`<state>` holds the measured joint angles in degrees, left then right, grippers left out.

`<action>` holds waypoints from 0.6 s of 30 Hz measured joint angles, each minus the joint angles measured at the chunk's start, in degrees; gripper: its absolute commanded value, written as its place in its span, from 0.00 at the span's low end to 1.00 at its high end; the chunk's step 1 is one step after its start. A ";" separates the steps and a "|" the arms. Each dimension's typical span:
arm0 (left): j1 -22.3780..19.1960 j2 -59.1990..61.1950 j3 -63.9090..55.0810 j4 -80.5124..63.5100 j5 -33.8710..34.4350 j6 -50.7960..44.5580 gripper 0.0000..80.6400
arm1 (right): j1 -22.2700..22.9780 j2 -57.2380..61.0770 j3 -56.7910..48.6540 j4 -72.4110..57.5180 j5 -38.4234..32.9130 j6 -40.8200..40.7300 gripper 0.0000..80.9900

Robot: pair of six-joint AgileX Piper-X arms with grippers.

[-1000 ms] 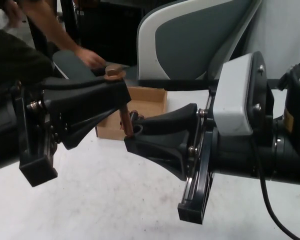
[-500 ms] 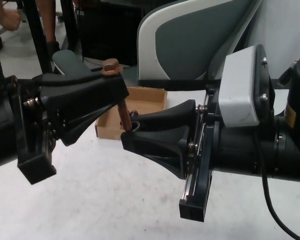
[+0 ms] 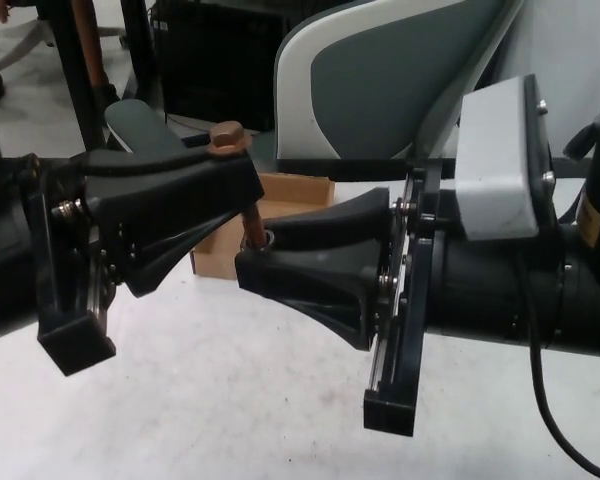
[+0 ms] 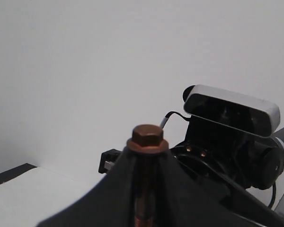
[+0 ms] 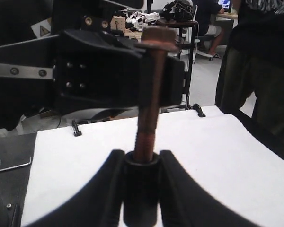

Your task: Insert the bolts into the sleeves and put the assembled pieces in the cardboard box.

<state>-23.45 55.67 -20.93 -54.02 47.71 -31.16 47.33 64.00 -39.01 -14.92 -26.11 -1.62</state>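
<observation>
Right now we see the left gripper (image 3: 242, 188) closed tight on a copper-coloured bolt (image 3: 227, 138). Its two fingers press against the shank just under the hexagonal head, so the head stands free above the fingertips and the shank hangs upright below them. The right gripper (image 5: 141, 158) faces it from the opposite side, its fingers drawn in around a black sleeve (image 5: 141, 194) that it holds upright with the open mouth on top. The bolt stands directly over the sleeve. In the right wrist view its threaded lower end meets the sleeve's mouth and seems to dip just inside the rim, while most of the shank remains bare between the two grippers. How deep the tip sits we cannot tell.

Taking the cardboard box (image 3: 298, 188) as our landmark, bolt and sleeve are on its near side in the high view, just in front of its near wall, with both sets of fingertips meeting there. The box rests on the white bench (image 3: 230, 400), its top open. Beyond the box, on its far side, stands a grey and white chair (image 3: 380, 80).
</observation>
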 measured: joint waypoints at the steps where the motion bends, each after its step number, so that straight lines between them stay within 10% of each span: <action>1: 0.00 0.00 0.00 0.02 0.00 0.00 0.01 | 0.00 0.00 0.00 -0.08 0.00 0.41 0.00; 9: -0.05 0.00 0.00 0.02 0.15 0.00 0.04 | 0.00 0.08 0.00 -2.44 0.00 1.62 0.00; 18: -0.05 0.00 -0.13 1.85 -0.47 -1.08 0.68 | 0.00 0.44 0.00 -5.85 -0.61 1.62 0.00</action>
<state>-23.49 55.67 -21.07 -52.17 47.24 -32.24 47.33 64.44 -39.01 -20.77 -26.72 0.00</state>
